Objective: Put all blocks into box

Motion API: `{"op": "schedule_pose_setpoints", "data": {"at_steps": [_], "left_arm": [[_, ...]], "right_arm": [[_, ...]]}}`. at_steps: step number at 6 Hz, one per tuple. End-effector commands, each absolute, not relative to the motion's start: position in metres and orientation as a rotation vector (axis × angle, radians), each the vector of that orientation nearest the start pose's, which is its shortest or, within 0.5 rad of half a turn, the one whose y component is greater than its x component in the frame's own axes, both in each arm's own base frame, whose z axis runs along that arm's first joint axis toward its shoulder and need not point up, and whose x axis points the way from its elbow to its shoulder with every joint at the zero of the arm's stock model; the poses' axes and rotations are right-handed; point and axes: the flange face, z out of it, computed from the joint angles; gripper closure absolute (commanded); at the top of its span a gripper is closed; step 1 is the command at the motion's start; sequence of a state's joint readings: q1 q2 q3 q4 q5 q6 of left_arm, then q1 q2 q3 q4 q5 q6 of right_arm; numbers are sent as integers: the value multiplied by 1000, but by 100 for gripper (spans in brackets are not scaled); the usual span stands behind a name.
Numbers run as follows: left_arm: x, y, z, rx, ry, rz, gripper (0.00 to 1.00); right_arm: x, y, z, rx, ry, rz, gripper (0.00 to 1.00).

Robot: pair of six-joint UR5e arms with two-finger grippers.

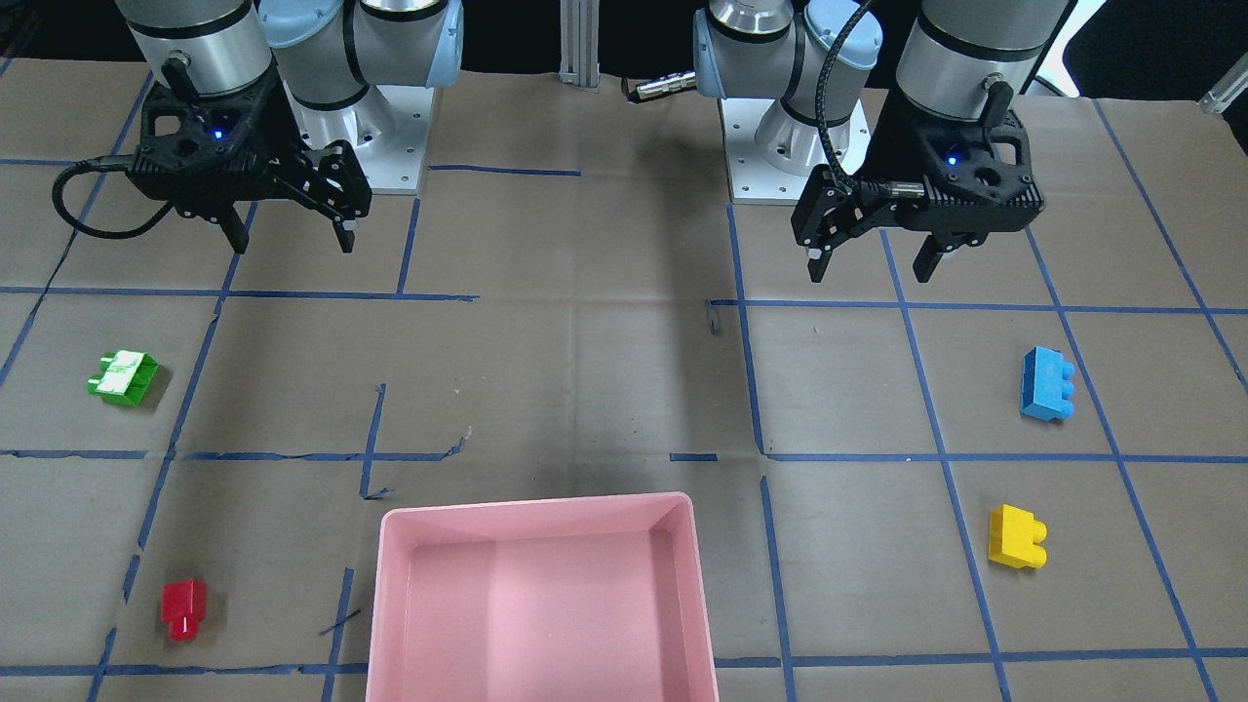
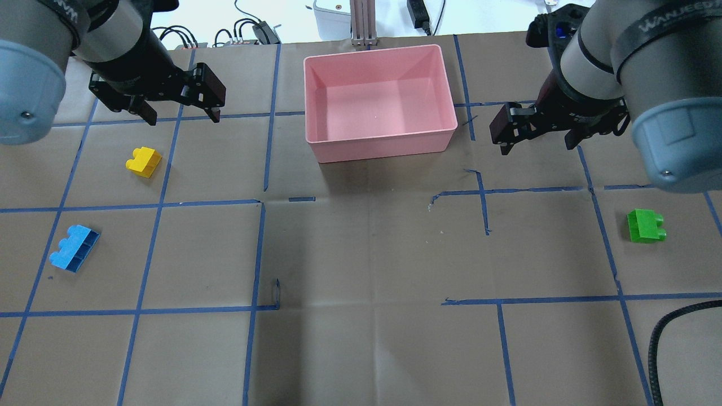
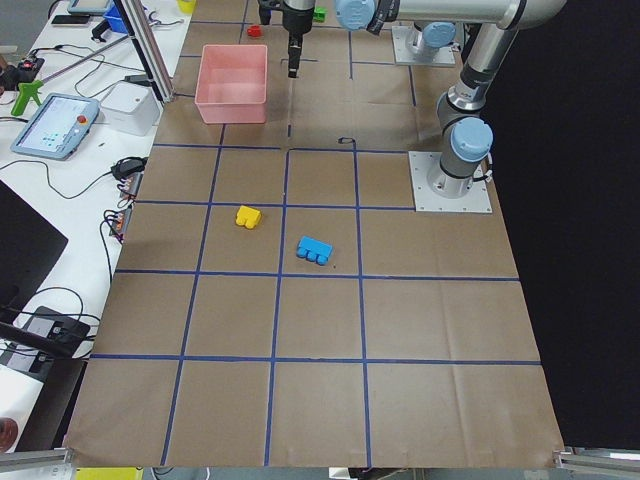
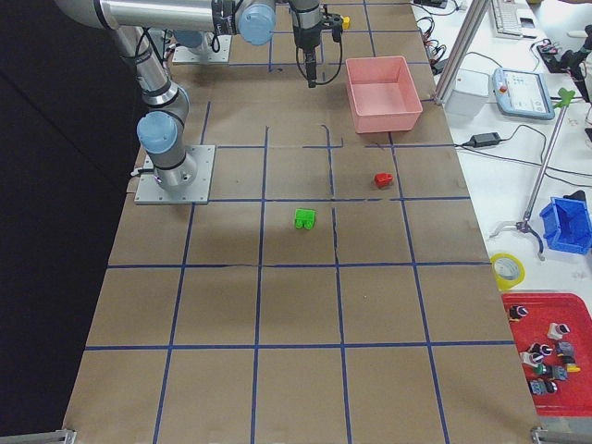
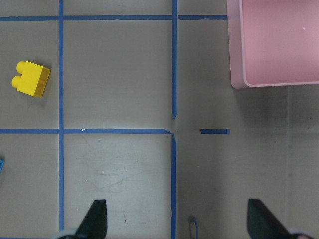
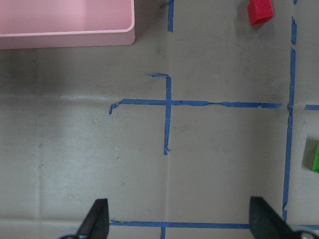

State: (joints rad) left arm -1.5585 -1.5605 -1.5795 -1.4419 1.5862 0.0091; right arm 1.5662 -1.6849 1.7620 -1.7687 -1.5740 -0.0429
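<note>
Left hand (image 1: 870, 268), right hand (image 1: 292, 244) hang spread, well apart from box (image 1: 536, 505) rim.

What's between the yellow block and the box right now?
No object. Only bare paper crossed by two blue tape lines separates the yellow block from the box, clearest in the left wrist view.

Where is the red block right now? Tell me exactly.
In the front-facing view the red block lies at lower left, on the robot's right side, apart from the pink box beside it; the green block sits nearer the robot.
</note>
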Motion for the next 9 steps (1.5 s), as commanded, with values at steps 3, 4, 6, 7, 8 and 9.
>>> {"op": "schedule_pose_setpoints", "data": {"at_steps": [3,4,6,7,8,9], "left_arm": [[-126,-500,502,-6,3118,-203,1],[-126,-499,503,-4,3116,-206,1],[-124,-501,504,7,3114,-210,1],[-117,-506,505,-4,3113,-219,1],[-97,-516,502,-51,3109,-240,1],[-49,-533,495,-60,3108,-239,1]], "right_arm": [[131,-454,468,-60,3140,-190,0],[131,-454,468,-60,3141,-190,0],[129,-455,465,-72,3144,-181,0],[122,-457,461,-72,3150,-176,1],[96,-462,457,-67,3155,-163,1],[53,-467,455,-15,3157,-157,1]]}}
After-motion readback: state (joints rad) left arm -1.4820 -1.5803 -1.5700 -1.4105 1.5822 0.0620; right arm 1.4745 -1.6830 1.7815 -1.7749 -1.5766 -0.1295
